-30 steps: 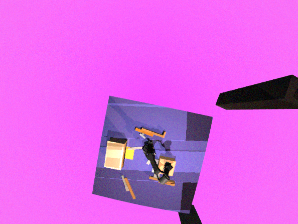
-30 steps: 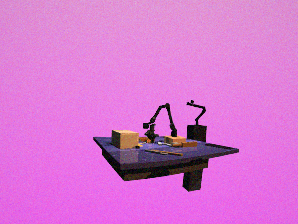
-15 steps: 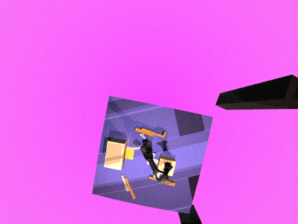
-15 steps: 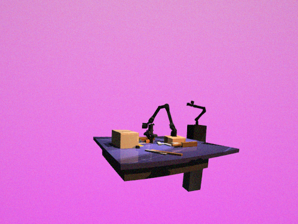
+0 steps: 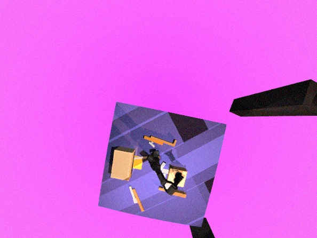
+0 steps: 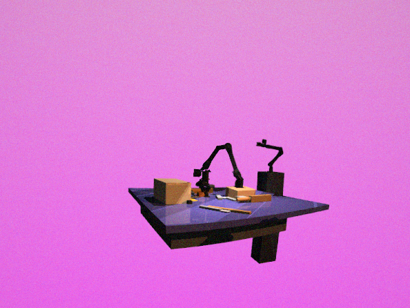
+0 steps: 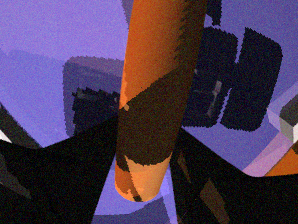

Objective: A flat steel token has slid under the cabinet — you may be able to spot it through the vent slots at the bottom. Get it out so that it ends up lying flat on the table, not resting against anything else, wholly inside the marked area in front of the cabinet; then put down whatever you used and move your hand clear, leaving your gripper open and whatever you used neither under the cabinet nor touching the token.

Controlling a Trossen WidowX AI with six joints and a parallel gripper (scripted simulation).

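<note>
The beige cabinet (image 5: 122, 165) (image 6: 172, 192) stands on the table. The yellow marked area (image 5: 137, 164) (image 6: 194, 200) lies in front of it. My gripper (image 5: 150, 158) (image 6: 206, 195) (image 7: 145, 127) is shut on a round orange handle (image 7: 159, 45), low over the table beside the yellow area. A thin white strip (image 5: 138, 158) reaches from the handle's side across the yellow area's edge toward the cabinet; I cannot tell whether its end is under the cabinet. No steel token can be made out; the vent slots are not visible.
An orange bar (image 5: 163, 141) with a bent end and a small white piece (image 5: 151, 144) lie to one side. An orange stick (image 5: 139, 200) (image 6: 238, 210) beside a white one lies on the other. White pieces, an orange block (image 5: 180, 193) (image 6: 261, 198) and the beige base block (image 5: 181, 182) (image 6: 238, 192) are near the arm's base.
</note>
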